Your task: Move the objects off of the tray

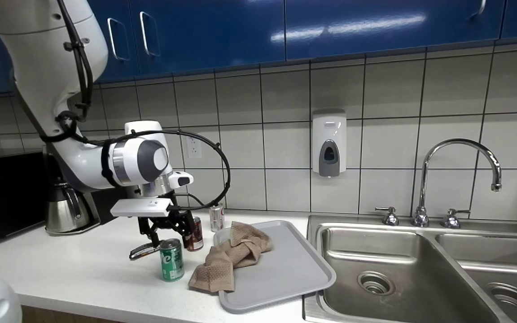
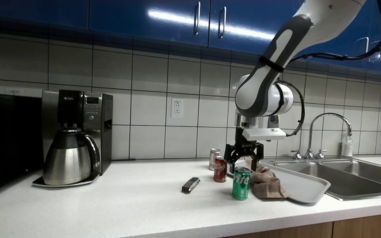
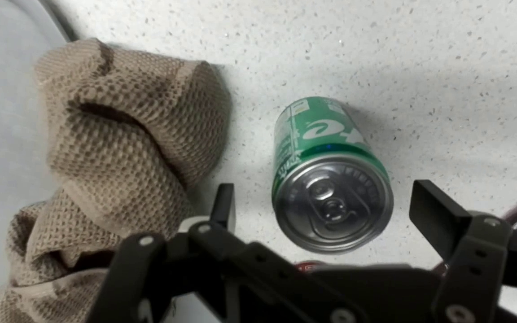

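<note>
The grey tray (image 1: 290, 264) lies on the counter beside the sink. A brown cloth (image 1: 236, 251) lies crumpled on its edge, partly on the tray and partly hanging onto the counter. A green can (image 1: 172, 262) stands upright off the tray; it also shows in the wrist view (image 3: 319, 130). A dark red can (image 2: 220, 170), a silver-white can (image 2: 214, 158) and a wrapped bar (image 2: 190, 184) are on the counter too. My gripper (image 3: 329, 206) is open and empty, pointing down near the green can's top. In the wrist view its fingers appear on either side of the can, apart from it.
The steel sink (image 1: 319, 251) with its faucet (image 1: 460, 143) borders the tray. A coffee maker with a carafe (image 2: 68, 158) stands at the far end of the counter. A soap dispenser (image 1: 329, 142) hangs on the tiled wall. Blue cabinets (image 1: 213, 33) are overhead.
</note>
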{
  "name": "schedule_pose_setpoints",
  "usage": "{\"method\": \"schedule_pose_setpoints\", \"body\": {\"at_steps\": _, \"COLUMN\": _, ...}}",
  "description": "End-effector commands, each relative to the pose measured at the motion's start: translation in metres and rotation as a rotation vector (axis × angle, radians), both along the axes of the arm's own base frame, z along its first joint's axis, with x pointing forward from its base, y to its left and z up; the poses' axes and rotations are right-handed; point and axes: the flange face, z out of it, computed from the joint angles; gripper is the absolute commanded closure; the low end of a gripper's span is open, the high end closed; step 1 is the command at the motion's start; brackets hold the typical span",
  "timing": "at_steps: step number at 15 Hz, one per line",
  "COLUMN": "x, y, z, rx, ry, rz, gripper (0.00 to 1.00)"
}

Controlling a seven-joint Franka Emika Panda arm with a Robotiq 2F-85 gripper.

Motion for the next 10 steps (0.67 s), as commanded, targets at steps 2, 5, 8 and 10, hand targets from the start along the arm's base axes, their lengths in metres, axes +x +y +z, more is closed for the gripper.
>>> {"method": "schedule_pose_setpoints", "body": {"at_steps": 2, "x": -0.014, "y": 0.002, "z": 0.027, "rx": 0.016, "ry": -0.04, "rz": 0.02, "gripper": 0.0}}
{"method": "schedule_pose_setpoints", "body": {"at_steps": 5, "x": -0.023, "y": 0.002, "z": 0.04, "rx": 0.005, "ry": -0.06, "rz": 0.031, "gripper": 0.0}}
{"method": "schedule_pose_setpoints", "body": {"at_steps": 8, "x": -0.033, "y": 0.002, "z": 0.051, "rx": -0.013, "ry": -0.068, "rz": 0.042, "gripper": 0.0}}
{"method": "schedule_pose_setpoints", "body": {"at_steps": 10, "x": -0.04, "y": 0.003, "z": 0.056, "rx": -0.021, "ry": -0.077, "rz": 0.055, "gripper": 0.0}}
